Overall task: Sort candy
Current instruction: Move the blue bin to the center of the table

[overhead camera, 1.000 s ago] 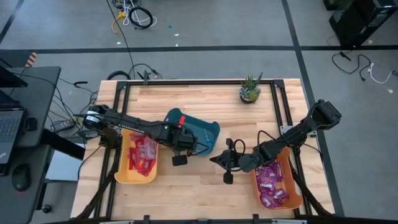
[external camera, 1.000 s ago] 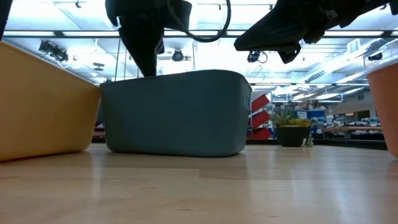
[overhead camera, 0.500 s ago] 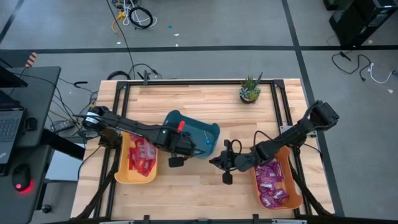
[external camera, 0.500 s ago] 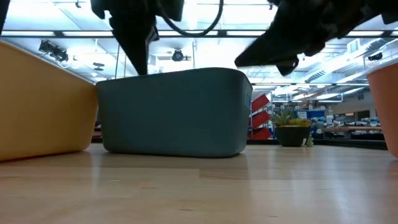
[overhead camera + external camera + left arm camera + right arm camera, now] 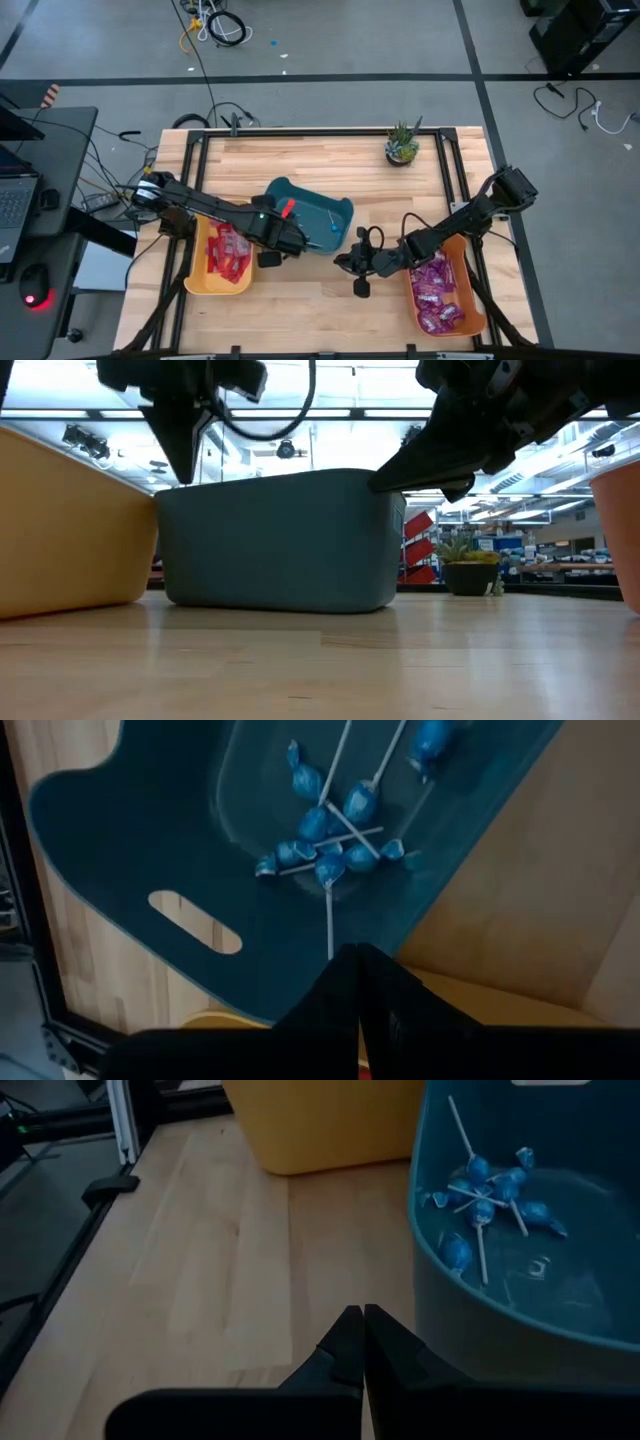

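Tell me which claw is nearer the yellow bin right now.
Left. The left claw hangs shut just beside the yellow bin, by its inner rim; the right claw sits farther off, across bare table.

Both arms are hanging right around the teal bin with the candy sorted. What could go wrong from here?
1. The left gripper, shut, sits between the teal bin and the yellow bin; a careless retreat might nudge either one.
2. The right gripper, shut and empty, hangs close to the teal bin's wall; a swing could shove it and spill the blue lollipops.
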